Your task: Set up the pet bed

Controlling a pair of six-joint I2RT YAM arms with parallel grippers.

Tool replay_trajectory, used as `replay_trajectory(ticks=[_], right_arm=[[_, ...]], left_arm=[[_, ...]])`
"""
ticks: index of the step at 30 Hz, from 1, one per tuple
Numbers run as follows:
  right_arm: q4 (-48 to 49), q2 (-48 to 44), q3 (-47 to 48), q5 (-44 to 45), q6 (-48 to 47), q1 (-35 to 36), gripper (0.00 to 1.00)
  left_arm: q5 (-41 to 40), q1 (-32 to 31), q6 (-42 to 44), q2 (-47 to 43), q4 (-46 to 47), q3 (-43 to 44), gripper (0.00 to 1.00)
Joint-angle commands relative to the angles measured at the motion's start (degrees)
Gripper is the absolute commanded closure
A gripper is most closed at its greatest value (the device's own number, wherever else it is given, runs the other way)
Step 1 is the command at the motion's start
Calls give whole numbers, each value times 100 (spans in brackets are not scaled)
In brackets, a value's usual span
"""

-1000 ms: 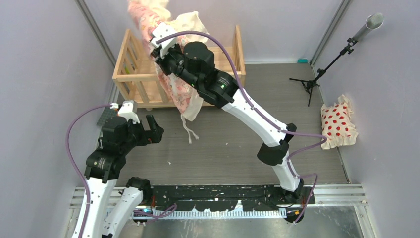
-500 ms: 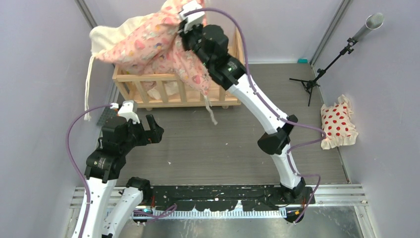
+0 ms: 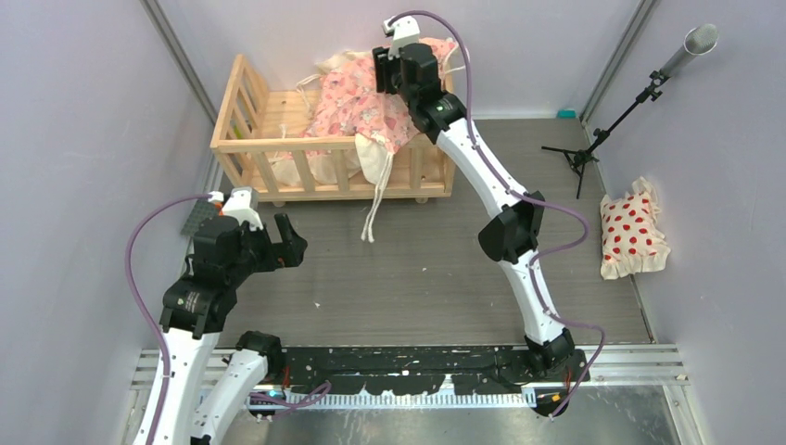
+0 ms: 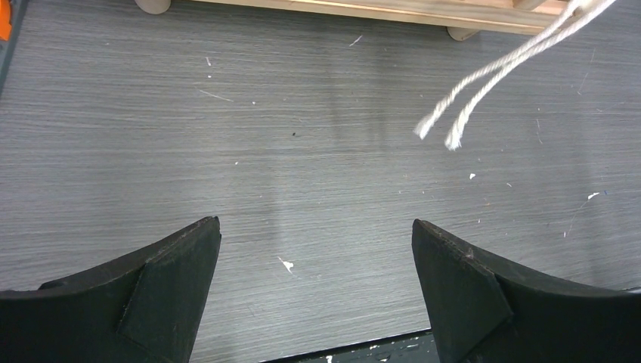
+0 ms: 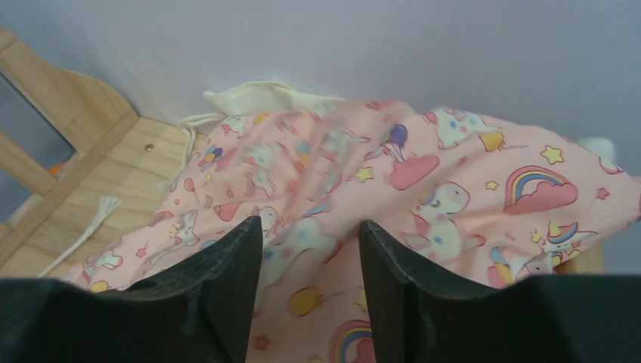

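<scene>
Jaws on the left gripper (image 3: 288, 243) are spread wide over bare grey worktop (image 3: 426, 269), holding nothing. Those on the right gripper (image 3: 384, 70) stand part-way apart, and the wrist view shows pink fabric through the gap rather than pinched in it. The pet bed (image 3: 278, 142) sits at the far left of the worktop by the back wall. It is well ahead of the left jaws, whose camera catches only its underside and feet along the top edge. The right jaws hang directly over the bed's right end. A second ago the right arm held the cartoon-print cushion (image 3: 357, 102) aloft in front of the bed with its jaws clamped. Half a second ago the cushion was swinging above the rails. It now lies inside the bed, bunched toward the right, with a cream corner slumped over the front rail. Its cream ties (image 3: 374, 199) dangle down the front of the bed (their frayed ends show in the left wrist view). The left arm has not shifted. Counted: one pet bed, one cushion, one red-dotted pillow (image 3: 633, 234) far off at the right wall, and two arms.
</scene>
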Motion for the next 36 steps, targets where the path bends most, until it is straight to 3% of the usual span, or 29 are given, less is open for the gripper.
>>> replay_trajectory(ticks=[1, 9, 15, 23, 29, 32, 36], right_arm=[[50, 176, 520, 232, -124, 31, 41], [164, -514, 160, 677, -543, 48, 34], [-389, -1208, 101, 1465, -953, 210, 34], [-1945, -2794, -1157, 2788, 243, 298, 33], [-3773, -3478, -1745, 2461, 1568, 167, 32], [-4431, -3460, -1748, 1422, 2076, -298, 33], [-4802, -3146, -1591, 285, 1935, -629, 35]], left_arm=[[-21, -3, 67, 32, 210, -10, 0], [0, -6, 67, 49, 210, -10, 0], [-19, -3, 67, 42, 212, -10, 0], [-46, 4, -74, 109, 325, 169, 0], [-642, -1, -53, 986, 259, 1646, 0], [-1074, 4, 59, 1490, 22, 2440, 0], [-1213, 6, 214, 1984, -141, 2978, 0]])
